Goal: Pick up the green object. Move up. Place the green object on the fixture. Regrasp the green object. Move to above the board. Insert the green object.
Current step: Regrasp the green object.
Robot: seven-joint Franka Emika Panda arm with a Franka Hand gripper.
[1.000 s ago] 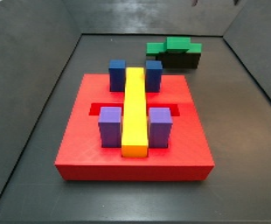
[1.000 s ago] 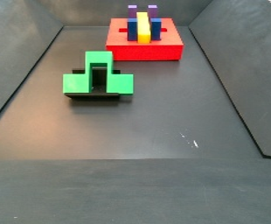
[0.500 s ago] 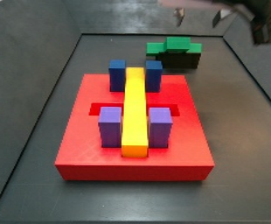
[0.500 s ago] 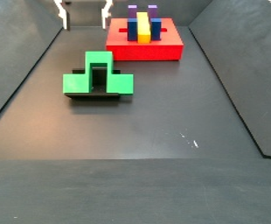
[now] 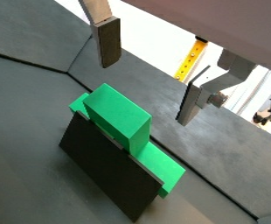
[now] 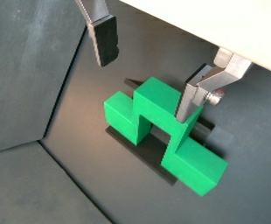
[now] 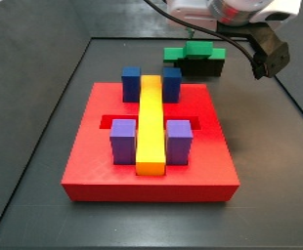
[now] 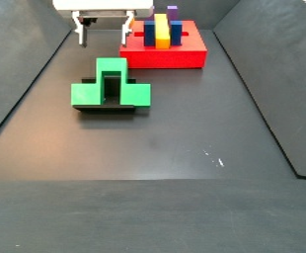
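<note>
No words, labels or brand names can be read anywhere.

The biggest thing is the dark grey floor [image 8: 183,148], which is smooth and dull, with sloped grey walls around it.

Next is the board [image 7: 148,166], a thick red square slab with sunken slots cut in its top. A long yellow bar [image 7: 151,122] is laid along its middle. Two dark blue blocks [image 7: 132,82] are stood at the far end of the bar and two purple blocks [image 7: 123,142] at the near end, one on each side. All look like plain, smooth plastic.

The green object [image 8: 110,87] is seen well apart from the board. It is bright green and blocky, shaped like a T with a notch. It is set on the fixture [image 5: 103,166], a flat black bracket, in both wrist views. In one side view the fixture shows only as a dark edge under the green.

The gripper [image 6: 149,63] is held above the green object and is not touching it. Its fingers [image 5: 107,42] are flat silver plates with dark pads. They are spread wide apart, and nothing is held between them. In a side view the gripper [image 8: 101,30] is seen up near the back wall.
</note>
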